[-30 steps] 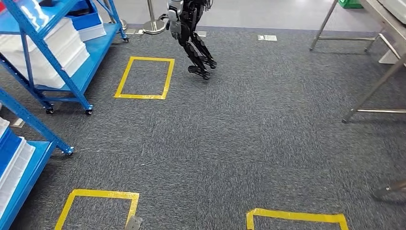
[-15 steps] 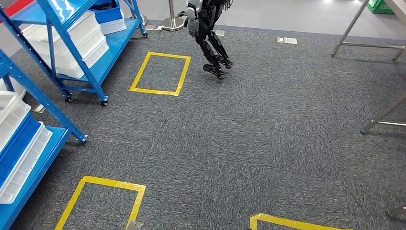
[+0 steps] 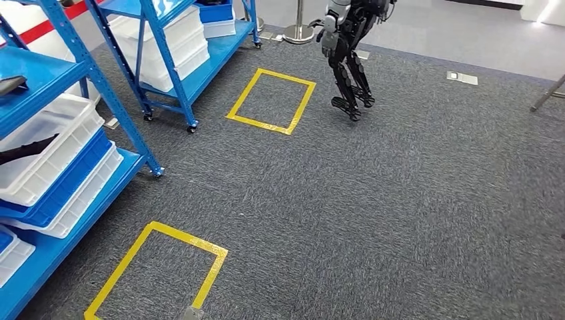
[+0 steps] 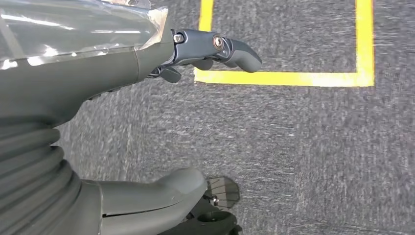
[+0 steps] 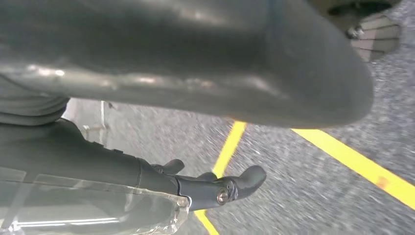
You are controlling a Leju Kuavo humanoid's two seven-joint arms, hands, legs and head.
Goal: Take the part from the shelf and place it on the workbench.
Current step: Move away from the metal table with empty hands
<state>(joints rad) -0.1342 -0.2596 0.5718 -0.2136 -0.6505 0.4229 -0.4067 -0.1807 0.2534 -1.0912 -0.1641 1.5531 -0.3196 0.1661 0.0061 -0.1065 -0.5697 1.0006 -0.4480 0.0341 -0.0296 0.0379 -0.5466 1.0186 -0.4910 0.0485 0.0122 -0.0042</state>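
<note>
**A:** What fills the head view?

**B:** Grey carpet [image 3: 373, 200] with 2 yellow tape rectangles: one at upper centre [image 3: 271, 101], one at lower left [image 3: 156, 273]. Blue shelf racks run down the left edge. The nearer shelf [image 3: 50, 120] holds white bins [image 3: 46, 143] and a blue bin [image 3: 63, 187]. A dark object shows in one white bin at the far left; whether it is the part, I cannot tell. A second rack [image 3: 170, 50] at upper left carries more white bins.

**A:** Anything else standing there?

**B:** Another humanoid robot [image 3: 350, 50] at top centre, beside the upper rectangle.

**A:** And the hands?

**B:** In the wrist views, the left hand [image 4: 147, 122] hangs over the carpet near a yellow tape line, fingers apart, holding nothing. The right hand [image 5: 161, 181] is likewise empty, fingers spread.
</note>
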